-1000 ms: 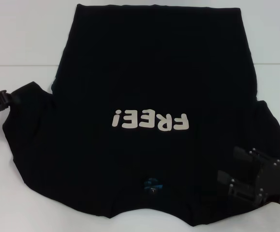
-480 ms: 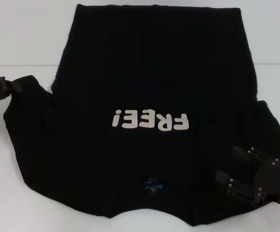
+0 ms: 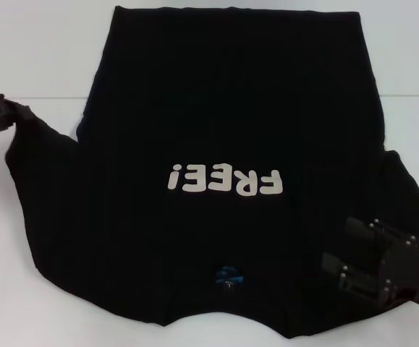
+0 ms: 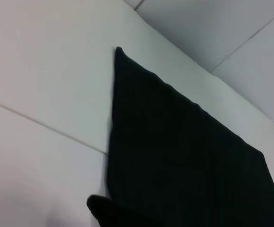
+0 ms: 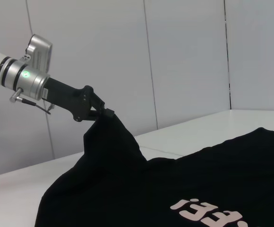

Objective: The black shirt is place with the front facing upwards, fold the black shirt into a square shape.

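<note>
The black shirt [image 3: 231, 108] lies spread on the white table, front up, with the white letters "FREE!" [image 3: 223, 181] and a small blue mark [image 3: 227, 275] by the collar near me. My left gripper [image 3: 10, 114] is at the far left, shut on the tip of the shirt's left sleeve. In the right wrist view, the left gripper [image 5: 103, 112] holds that sleeve raised off the table in a peak. My right gripper [image 3: 337, 246] is open, low over the shirt's right shoulder area at the near right. The left wrist view shows the shirt's body [image 4: 184, 156].
The white table [image 3: 35, 58] has a seam line [image 3: 28, 97] running across it behind the sleeves. The shirt's hem reaches almost to the far edge. Pale wall panels [image 5: 184, 56] stand behind the table.
My left gripper has moved away from me and upward with the left sleeve, pulling it into a taller peak. My right gripper has barely moved.
</note>
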### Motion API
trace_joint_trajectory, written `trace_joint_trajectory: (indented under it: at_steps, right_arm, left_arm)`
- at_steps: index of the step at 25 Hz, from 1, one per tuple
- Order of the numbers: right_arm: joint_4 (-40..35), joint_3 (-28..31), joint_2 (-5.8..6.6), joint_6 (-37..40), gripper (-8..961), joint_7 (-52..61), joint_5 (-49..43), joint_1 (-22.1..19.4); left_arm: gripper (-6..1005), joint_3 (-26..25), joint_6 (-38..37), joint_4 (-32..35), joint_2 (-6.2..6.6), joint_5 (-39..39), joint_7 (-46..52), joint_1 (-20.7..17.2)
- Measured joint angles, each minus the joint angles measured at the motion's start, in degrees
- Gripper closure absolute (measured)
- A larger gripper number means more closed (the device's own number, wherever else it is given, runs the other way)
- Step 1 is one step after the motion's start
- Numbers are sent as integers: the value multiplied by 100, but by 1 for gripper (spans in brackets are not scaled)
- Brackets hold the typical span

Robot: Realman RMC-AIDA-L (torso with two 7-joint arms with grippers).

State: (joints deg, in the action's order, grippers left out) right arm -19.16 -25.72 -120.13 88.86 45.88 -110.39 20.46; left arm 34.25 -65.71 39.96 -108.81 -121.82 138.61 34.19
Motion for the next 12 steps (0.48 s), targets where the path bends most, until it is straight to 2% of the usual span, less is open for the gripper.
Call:
trace_joint_trajectory:
  at_steps: [7,12]
  right_arm:
    - [0,22,-2,-2,185,0,0,35]
    - [0,24,-2,-19,186,0,0,75]
  left_arm:
    - [969,30,-11,-304,-103,0,68,157]
    - [969,40,-56,-463,-269,0,66,291]
